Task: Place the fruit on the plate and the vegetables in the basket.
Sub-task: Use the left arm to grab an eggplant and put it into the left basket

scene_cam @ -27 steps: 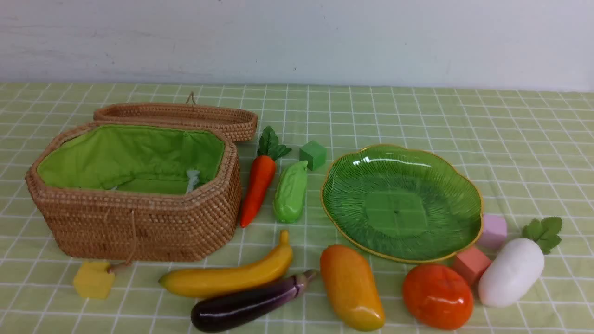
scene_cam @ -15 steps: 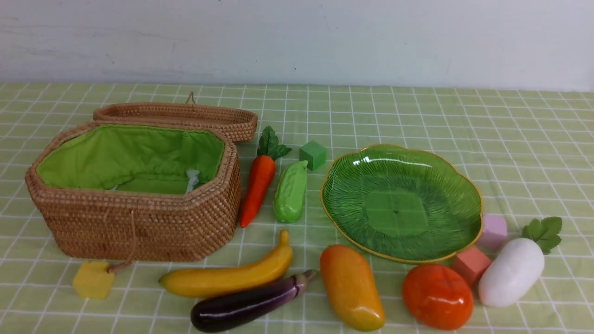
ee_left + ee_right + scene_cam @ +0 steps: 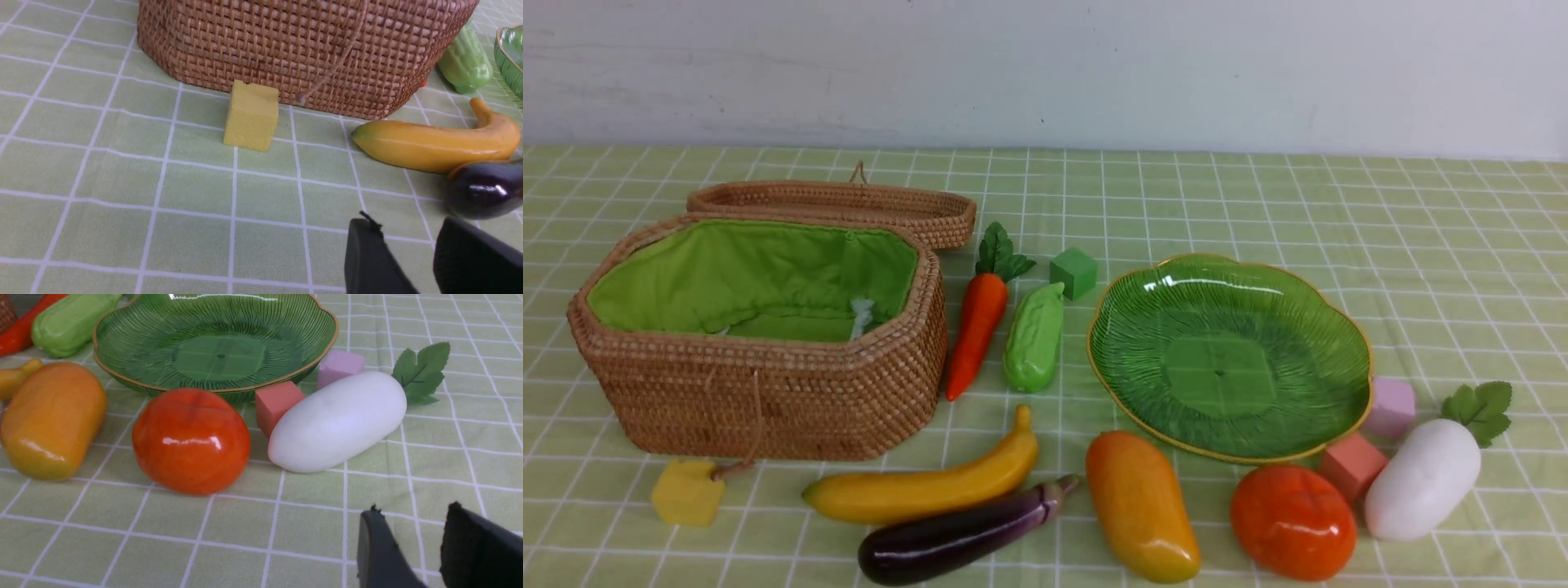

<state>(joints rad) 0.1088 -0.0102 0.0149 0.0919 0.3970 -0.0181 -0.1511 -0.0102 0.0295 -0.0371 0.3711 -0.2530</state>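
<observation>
Nearest, the tools show only in the wrist views: left tool (image 3: 404, 223) and right tool (image 3: 412, 510), both part-open, empty, over the counter (image 3: 122, 183). Then eggplant (image 3: 964, 535) and banana (image 3: 923, 486) lie left-right, stems right. Beside them mango (image 3: 1141, 506) runs near-far, next to persimmon (image 3: 1293, 523). The radish (image 3: 1421, 480) has its leaves far-right. Farther, carrot (image 3: 976, 331) and pod (image 3: 1034, 343) run near-far between basket (image 3: 768, 408) and plate (image 3: 1229, 359). Only the front view shows the basket's open lining.

Over basket (image 3: 768, 400), clear access; coral cube (image 3: 1352, 465) blocks gap between persimmon (image 3: 1293, 523), radish (image 3: 1421, 480).
</observation>
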